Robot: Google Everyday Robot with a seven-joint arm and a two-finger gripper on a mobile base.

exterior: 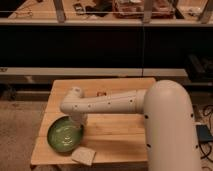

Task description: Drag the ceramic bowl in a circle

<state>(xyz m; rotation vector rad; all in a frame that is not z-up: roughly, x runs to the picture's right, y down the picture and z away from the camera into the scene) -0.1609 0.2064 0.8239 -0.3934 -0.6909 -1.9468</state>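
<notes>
The gripper [80,122] sits at the ceramic bowl's [64,134] right rim, tucked beneath the white arm's [107,103] wrist. The arm's bulky base [172,130] runs off the bottom edge. A small reddish object [101,93] on the worktop [117,132] is too small to identify.

One camera view is looking down over the robot's white arm [150,107] from behind, facing the wooden table [117,137] and gripper [77,120] at close range.
</notes>
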